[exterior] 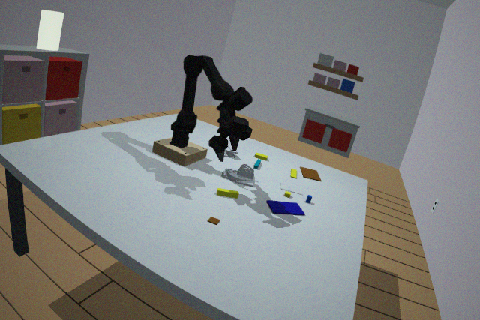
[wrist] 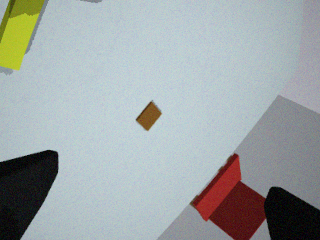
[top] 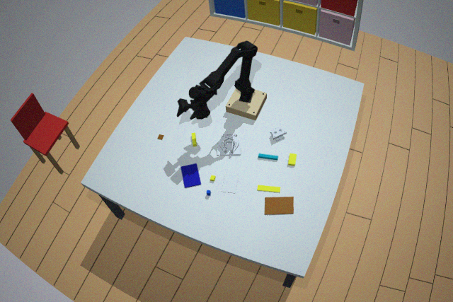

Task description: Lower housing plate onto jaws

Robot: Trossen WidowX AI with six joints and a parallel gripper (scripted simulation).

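"Pale wooden boards (top: 127, 72) (exterior: 387, 227) run under the bench (top: 146, 167) (exterior: 154, 207) (wrist: 100, 120), and the pieces lie scattered across its top. Where's the plate?"

"I take it to be the small grey plate (top: 277, 133) (exterior: 231, 152), right of centre in the top view. It looks raised on something, but it's too small for me to name what."

"And where should it go?"

"On the grey clamp (top: 229, 145) (exterior: 244, 174), I'd guess, near the middle of the top view. I can't pick out its two jaws or their stubs from here."

"What about the hand (top: 185, 117) (exterior: 228, 154) (wrist: 164, 182)?"

"Spread wide, nothing pinched, and up in the air left of centre in the top view. The plate lies to its right and a little lower in that picture, with the clamp between them, lower down."

"So it's on the wrong side?"

"For fetching, yes. The wrist view shows the brown chip (top: 160, 136) (exterior: 213, 220) (wrist: 149, 116) near its middle and a yellow block (top: 193, 139) (exterior: 227, 192) (wrist: 17, 45) at upper left, but no plate."

"Which way is the plate turned?"

"Its longer side seems to run roughly left to right from above, rising slightly rightward. I'd swing right past the clamp, then turn the fingers to suit that side. Come across too low and they might knock the clamp."
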